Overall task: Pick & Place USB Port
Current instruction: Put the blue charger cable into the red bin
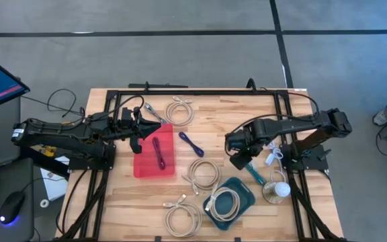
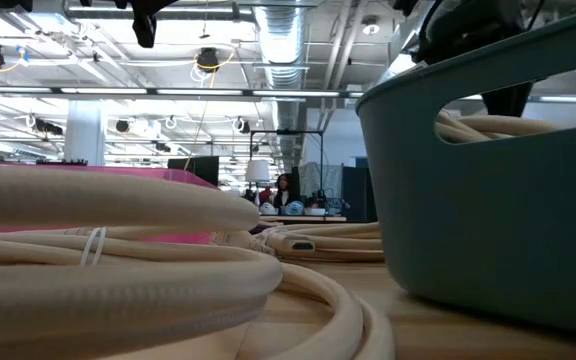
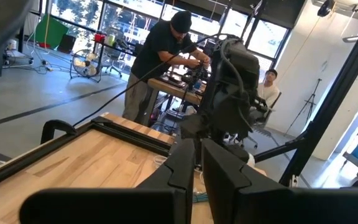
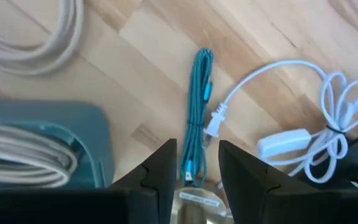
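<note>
Several coiled beige USB cables lie on the wooden table, one at the far side (image 1: 180,109), one mid-table (image 1: 203,173), one near the front (image 1: 182,216). Another beige coil (image 1: 224,203) rests in the teal bin (image 1: 246,190). A purple cable (image 1: 160,153) lies in the pink tray (image 1: 146,165). A teal bundled cable (image 4: 197,112) lies flat on the table. Right above it, my right gripper (image 4: 197,149) (image 1: 239,160) points down, open and holding nothing. My left gripper (image 1: 160,124) (image 3: 199,165) hovers level over the tray's far edge, shut on nothing.
A white cord with a plug and adapter (image 4: 291,137) lies beside the teal cable. A small lamp (image 1: 277,191) stands at the near right. A dark blue cable (image 1: 191,144) lies between tray and right arm. People stand beyond the table (image 3: 166,56).
</note>
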Action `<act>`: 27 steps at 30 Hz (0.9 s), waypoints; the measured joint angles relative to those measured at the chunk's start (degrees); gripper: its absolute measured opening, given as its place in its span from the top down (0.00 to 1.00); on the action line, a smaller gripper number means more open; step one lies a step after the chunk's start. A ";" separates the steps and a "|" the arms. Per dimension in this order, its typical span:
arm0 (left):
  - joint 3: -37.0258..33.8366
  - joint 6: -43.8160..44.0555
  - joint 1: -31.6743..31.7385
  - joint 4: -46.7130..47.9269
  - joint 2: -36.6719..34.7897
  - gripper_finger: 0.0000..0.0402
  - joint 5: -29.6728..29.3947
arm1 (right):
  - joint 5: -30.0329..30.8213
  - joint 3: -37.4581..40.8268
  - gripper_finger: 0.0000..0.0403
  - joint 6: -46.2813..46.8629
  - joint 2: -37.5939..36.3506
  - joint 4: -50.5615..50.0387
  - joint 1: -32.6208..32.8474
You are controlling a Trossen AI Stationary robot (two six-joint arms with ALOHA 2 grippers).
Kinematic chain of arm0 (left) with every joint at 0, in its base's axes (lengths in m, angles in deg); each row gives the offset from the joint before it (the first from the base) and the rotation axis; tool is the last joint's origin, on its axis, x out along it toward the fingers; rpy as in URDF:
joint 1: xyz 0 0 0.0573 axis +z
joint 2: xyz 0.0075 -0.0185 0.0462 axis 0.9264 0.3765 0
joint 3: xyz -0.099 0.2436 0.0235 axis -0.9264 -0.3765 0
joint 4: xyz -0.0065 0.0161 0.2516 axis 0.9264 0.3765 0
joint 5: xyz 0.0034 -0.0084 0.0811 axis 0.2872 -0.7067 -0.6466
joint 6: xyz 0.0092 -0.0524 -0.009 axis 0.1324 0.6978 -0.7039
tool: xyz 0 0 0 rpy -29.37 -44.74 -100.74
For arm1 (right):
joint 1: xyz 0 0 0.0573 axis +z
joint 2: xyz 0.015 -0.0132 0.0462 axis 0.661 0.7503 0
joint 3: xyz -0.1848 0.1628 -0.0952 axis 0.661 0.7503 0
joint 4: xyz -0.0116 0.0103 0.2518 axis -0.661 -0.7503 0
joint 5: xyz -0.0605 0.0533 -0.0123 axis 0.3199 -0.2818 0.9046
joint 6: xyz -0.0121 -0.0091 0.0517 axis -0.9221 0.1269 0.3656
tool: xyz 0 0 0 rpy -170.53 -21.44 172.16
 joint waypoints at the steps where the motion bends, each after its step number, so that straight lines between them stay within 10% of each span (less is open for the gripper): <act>1: 0.00 0.00 0.00 0.00 0.00 0.92 0.00 | 0.11 0.00 0.72 -0.02 0.00 0.36 -0.44; 9: 0.00 0.00 0.00 0.01 0.00 0.92 0.00 | 7.98 0.03 0.72 -3.32 0.02 0.66 -3.33; 27: 0.00 -1.24 -0.01 0.04 0.00 0.92 -0.02 | -0.01 8.59 0.49 4.09 1.27 5.53 -2.96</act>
